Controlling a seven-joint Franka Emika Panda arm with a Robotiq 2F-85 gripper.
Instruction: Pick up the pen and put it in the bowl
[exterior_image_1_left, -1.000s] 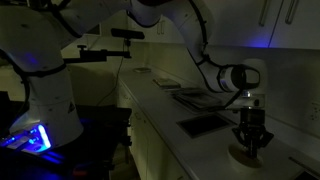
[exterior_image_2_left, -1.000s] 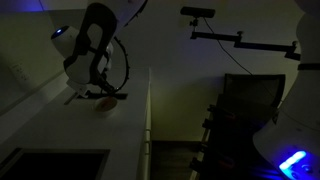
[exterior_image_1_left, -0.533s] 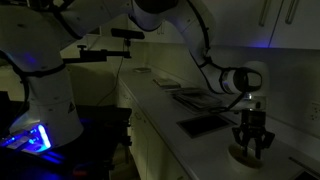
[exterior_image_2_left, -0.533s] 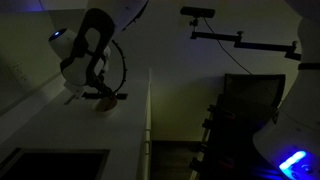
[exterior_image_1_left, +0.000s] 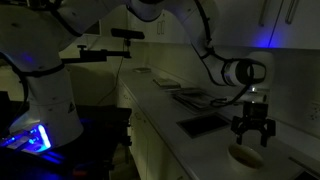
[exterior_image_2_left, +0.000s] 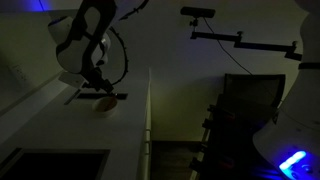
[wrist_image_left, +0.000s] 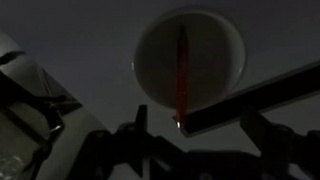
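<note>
Hovering spread and empty above the bowl (wrist_image_left: 215, 60), the hand (exterior_image_1_left: 252, 135) holds nothing because the pen (wrist_image_left: 182, 75) lies inside the bowl, so the task looks complete.

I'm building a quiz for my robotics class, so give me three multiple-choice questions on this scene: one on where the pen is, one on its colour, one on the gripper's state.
1. Where is the pen?
A in the gripper
B in the bowl
C beside the bowl

2. What colour is the pen?
A red
B blue
C green

3. The gripper is:
A shut on the pen
B open, above the bowl
C resting in the bowl

Answers: 1 B, the wrist view shows it lying inside the bowl. 2 A, it shows red against the pale bowl. 3 B, an exterior view shows spread fingers above the bowl.
</note>
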